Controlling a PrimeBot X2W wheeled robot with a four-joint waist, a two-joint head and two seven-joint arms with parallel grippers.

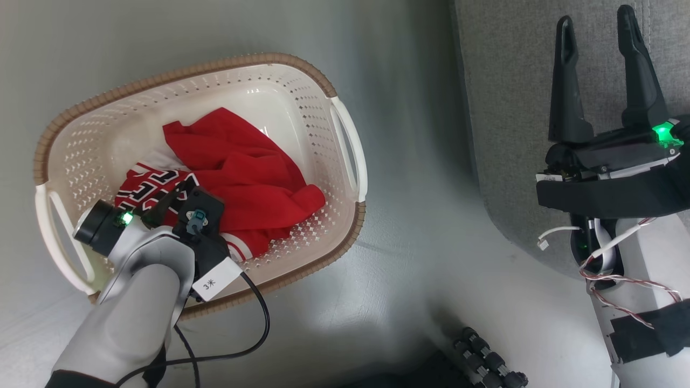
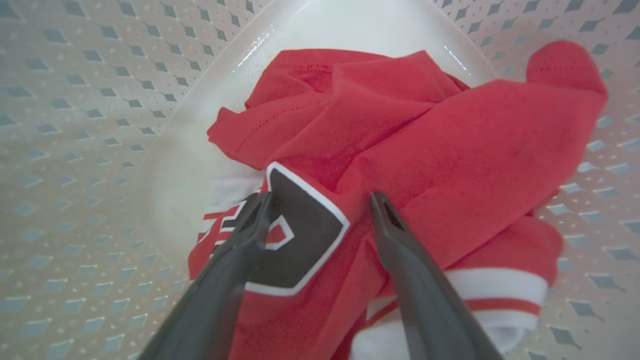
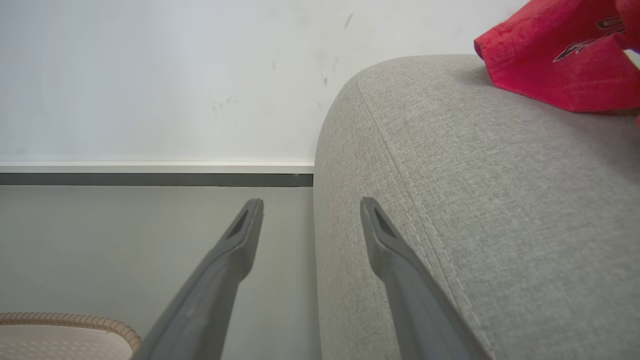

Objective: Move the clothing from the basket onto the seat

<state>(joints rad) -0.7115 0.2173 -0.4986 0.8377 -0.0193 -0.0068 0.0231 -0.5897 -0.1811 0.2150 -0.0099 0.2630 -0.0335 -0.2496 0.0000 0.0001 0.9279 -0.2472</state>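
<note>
The basket (image 1: 345, 129) stands on the pale floor (image 1: 420, 161), apart from the grey seat (image 1: 512, 108), and holds the clothing (image 1: 253, 172): a crumpled heap of red jerseys lying toward the side of the basket nearer the robot, with bare cream plastic showing on the far side. At the edge of the heap a white piece with red stripes and black-and-white lettering peeks out, and a white cuff with 1 red stripe lies low in the pile. The left gripper (image 2: 320, 200) reaches down into the basket with its 2 fingers spread apart, their tips at the fabric on either side of a red fold that bears a black patch outlined in white; nothing is pinched between them. In the head view the left wrist covers those fingertips and part of the lettering, so the printed figures cannot be read whole. The right gripper (image 1: 594, 21) hangs over the seat, its 2 fingers parted and empty. In the right wrist view, a red garment (image 3: 560, 65) lies on top of the seat's rounded edge, cut off by the frame so that its small printing is illegible, and 1 corner of the basket's brown rim shows at the bottom left.
</note>
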